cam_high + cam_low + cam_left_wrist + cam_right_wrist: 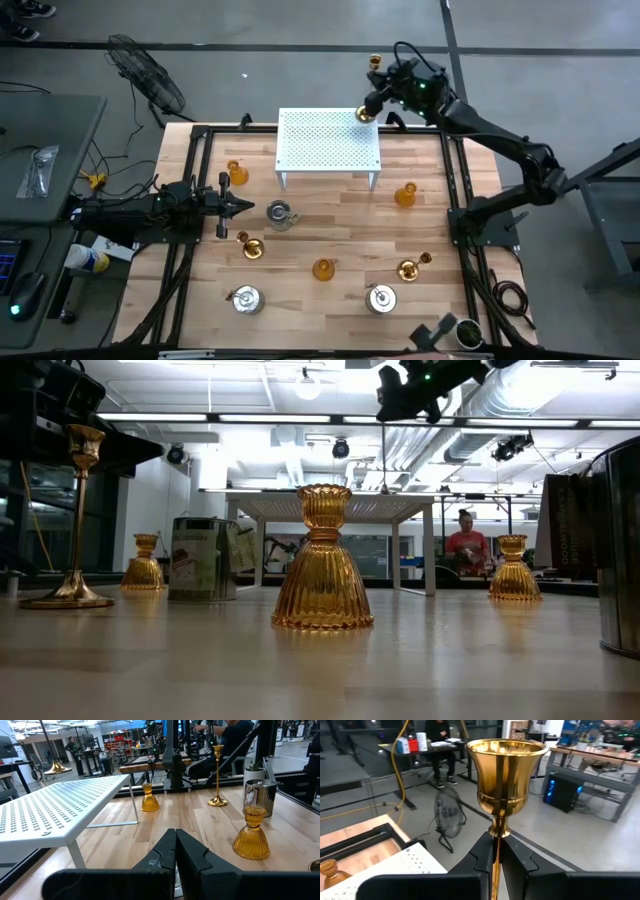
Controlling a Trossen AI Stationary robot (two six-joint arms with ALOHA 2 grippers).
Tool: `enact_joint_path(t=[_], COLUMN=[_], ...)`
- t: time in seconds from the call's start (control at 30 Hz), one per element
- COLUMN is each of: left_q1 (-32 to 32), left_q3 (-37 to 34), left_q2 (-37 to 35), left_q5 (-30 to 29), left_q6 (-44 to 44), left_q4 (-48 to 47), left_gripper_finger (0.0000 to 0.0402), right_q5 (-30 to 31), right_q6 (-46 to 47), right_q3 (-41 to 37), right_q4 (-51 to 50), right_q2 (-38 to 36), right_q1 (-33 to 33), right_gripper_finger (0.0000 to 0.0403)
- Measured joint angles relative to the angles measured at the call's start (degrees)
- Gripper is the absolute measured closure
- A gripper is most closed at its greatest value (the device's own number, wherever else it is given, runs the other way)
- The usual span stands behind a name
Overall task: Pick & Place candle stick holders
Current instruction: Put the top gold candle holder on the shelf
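Holding a tall shiny gold candlestick [506, 785] by its thin stem, my right claw [379, 98] pinched tight round it, cup end up. Its round base [366, 114] hangs over the 1 o'clock corner of the white perforated metal rack [328, 140]. Step looks like the carry-to-place bit. Next, I reckon: keep the stick upright, bring the base flat onto the rack top w/o tipping, then let go. Left claw [238, 206] waits shut at 9 o'clock, empty, nr a squat silvery pot [281, 214].
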Motion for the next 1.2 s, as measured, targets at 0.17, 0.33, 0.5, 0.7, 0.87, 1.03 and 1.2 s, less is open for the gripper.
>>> enact_joint_path(t=[0.17,0.33,0.5,0.7,0.87,1.03,1.2], left_q1=[0.01,-0.01,0.01,-0.01,-0.01,-0.01,-0.01], left_q3=[0.0,0.0,0.0,0.0,0.0,0.0,0.0], left_q2=[0.0,0.01,0.0,0.0,0.0,0.0,0.0], left_q5=[0.0,0.0,0.0,0.0,0.0,0.0,0.0], left_q6=[-0.01,-0.01,0.0,-0.02,0.0,0.0,-0.02], left_q4=[0.01,0.0,0.01,0.0,0.01,0.0,-0.01], left_gripper_finger=[0.0402,0.0402,0.0402,0.0402,0.0402,0.0402,0.0402], right_q5=[-0.26,0.2,0.18,1.28,2.19,2.19,2.2], right_q6=[0.02,1.91,5.03,4.11,3.01,3.02,3.0], right_q3=[1.05,1.1,1.1,1.1,1.1,1.1,1.1], right_q4=[0.3,0.31,0.27,0.25,0.25,-0.67,-0.67], right_q2=[2.03,2.84,3.86,4.06,4.06,4.06,4.06], right_q1=[0.17,0.13,0.15,0.15,-0.24,-0.76,-0.77], right_gripper_finger=[0.0387,0.0387,0.0387,0.0387,0.0387,0.0387,0.0386])
